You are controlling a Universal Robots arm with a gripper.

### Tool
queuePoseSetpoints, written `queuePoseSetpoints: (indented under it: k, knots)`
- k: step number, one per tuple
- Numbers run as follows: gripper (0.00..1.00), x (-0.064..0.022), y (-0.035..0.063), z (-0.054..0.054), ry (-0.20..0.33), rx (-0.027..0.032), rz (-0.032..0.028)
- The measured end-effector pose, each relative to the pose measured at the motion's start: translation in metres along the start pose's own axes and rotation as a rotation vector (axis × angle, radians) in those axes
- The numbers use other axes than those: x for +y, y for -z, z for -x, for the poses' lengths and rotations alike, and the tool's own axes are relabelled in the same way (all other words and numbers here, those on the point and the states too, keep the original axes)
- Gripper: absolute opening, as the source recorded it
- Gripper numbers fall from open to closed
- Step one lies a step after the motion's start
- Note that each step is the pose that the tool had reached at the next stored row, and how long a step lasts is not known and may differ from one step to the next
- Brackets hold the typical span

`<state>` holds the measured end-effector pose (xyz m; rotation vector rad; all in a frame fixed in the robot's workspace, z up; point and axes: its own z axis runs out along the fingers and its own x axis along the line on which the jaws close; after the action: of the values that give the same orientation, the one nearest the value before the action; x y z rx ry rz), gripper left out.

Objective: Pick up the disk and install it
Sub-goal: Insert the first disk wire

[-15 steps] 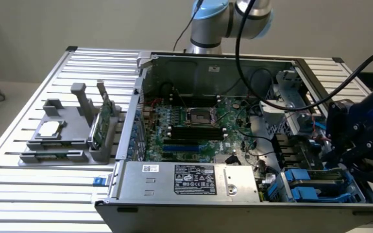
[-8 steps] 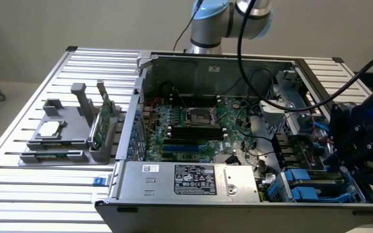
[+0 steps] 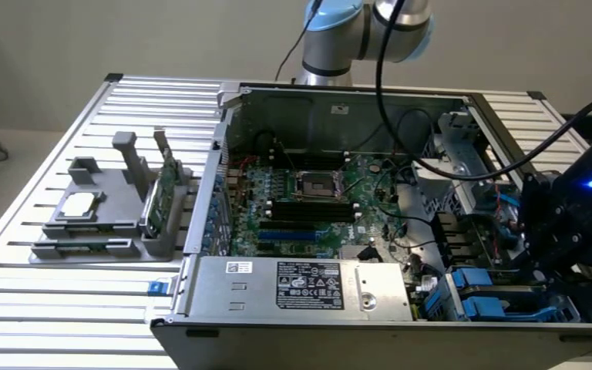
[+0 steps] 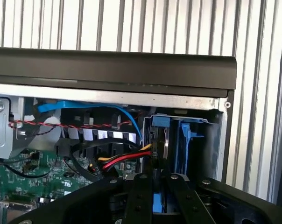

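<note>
Insertion step, as judged: gripper [image 4: 158,182] with fingers [image 4: 139,196] drawn close, pinching the blue-framed disk [image 4: 158,135] edge-on between them, its far end inside the drive bay [image 4: 216,140] just ahead of the fingertips; seating probably demands a straight, square push.

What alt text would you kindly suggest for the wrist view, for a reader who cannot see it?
The robot's black hand grips the blue-framed disk, which stands edge-on in the drive bay at a corner of an open computer case. Beside it are a blue cable, red and yellow wires and a green motherboard; a ribbed metal table lies beyond.
</note>
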<state>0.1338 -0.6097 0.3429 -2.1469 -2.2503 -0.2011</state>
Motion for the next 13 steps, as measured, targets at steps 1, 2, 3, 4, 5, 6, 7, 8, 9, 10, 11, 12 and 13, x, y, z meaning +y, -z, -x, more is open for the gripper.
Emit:
queuePoseSetpoints:
  k: [1,2,3,4,5,6,7,8,9,10,11,12,13]
  knots:
    - [0.16,-0.001,-0.0005,0.0,-0.005,-0.0013,0.0005]
    - [0.16,-0.0017,-0.0007,0.0,-0.01,-0.0019,0.001]
    - [0.16,-0.0021,-0.0007,-0.0001,-0.014,-0.0021,0.0015]
    - [0.16,-0.0023,-0.0007,-0.0003,-0.017,-0.0025,0.0018]
    - [0.16,-0.0024,-0.0007,-0.0005,-0.02,-0.0029,0.0021]
    - [0.16,-0.0025,-0.0007,-0.0009,-0.022,-0.0035,0.0023]
    - [0.16,-0.0025,-0.0008,-0.0013,-0.025,-0.0037,0.0026]
    - [0.16,-0.0025,-0.0009,-0.0018,-0.027,-0.0039,0.0028]
    - [0.16,-0.0025,-0.0009,-0.0024,-0.029,-0.0044,0.0031]
    - [0.16,-0.0025,-0.001,-0.0029,-0.031,-0.0049,0.0033]
    - [0.16,-0.0025,-0.0011,-0.0036,-0.033,-0.0054,0.0035]
    - [0.16,-0.0024,-0.0011,-0.0044,-0.035,-0.0064,0.0036]
    - [0.16,-0.0024,-0.0013,-0.0052,-0.036,-0.0077,0.0037]
